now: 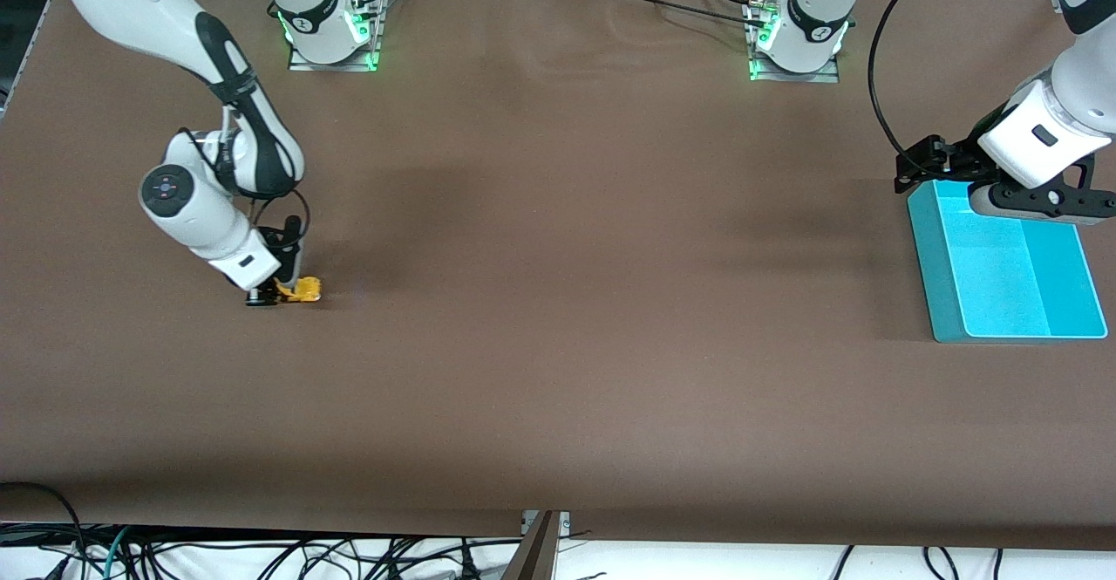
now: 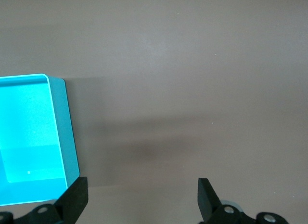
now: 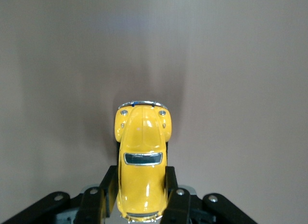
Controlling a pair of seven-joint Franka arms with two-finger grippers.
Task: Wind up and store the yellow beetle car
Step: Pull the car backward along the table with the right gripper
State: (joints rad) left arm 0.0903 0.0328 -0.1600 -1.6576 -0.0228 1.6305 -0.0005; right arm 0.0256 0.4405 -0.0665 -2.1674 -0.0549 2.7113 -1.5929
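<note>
The car (image 1: pixel 301 290) sits on the table (image 1: pixel 558 301) toward the right arm's end, between the fingers of the right gripper (image 1: pixel 277 294). The tray (image 1: pixel 1003 266) lies at the left arm's end, by the table's edge, well apart from the car. The left gripper (image 1: pixel 933 166) hangs over the tray's corner nearest the bases.

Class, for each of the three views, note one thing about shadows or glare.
Front view: soft broad shadows fall on the brown table. Left wrist view: the teal tray casts a dim shadow beside its wall. Right wrist view: the yellow beetle car, pinched in the right tool, shows glossy highlights on its roof.
</note>
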